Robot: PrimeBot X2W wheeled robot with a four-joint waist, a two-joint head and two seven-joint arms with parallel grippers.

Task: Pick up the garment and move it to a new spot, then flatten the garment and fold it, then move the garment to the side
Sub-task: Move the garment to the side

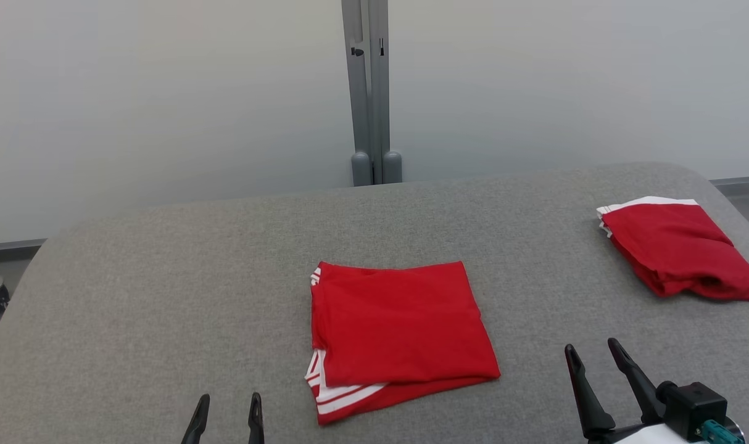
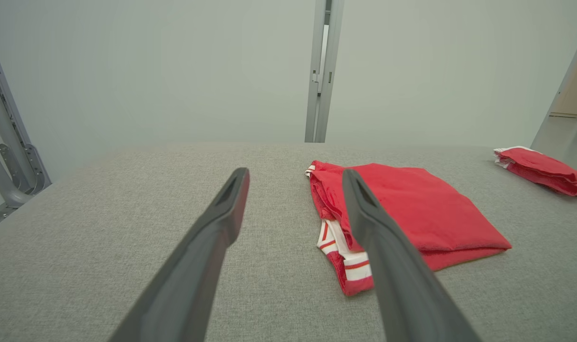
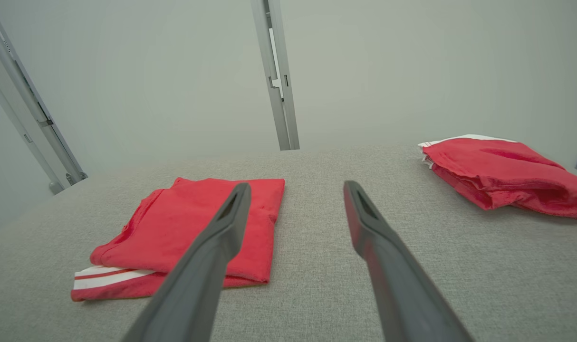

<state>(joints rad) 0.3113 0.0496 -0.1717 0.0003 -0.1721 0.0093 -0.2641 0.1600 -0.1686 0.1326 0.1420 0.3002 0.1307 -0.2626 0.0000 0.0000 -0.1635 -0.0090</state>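
Left gripper, nearest, lower left: both dark fingers spread wide, nothing between them, clear of the cloth. Right gripper, lower right: likewise spread wide and empty, over bare tabletop. Grey fabric-covered table: bears all items. Red garment, white-striped trim, centre of table, between the two grippers and a little beyond them: lies folded into a flat, roughly square packet, stripes showing at its near left corner. Judged light, limp and not slippery on the felt-like top. The layers are likely to slide apart if pinched singly, so take the near corners through the whole stack. Second red garment, far right edge: loosely folded, well apart. Grey upright post, behind table, against pale wall.
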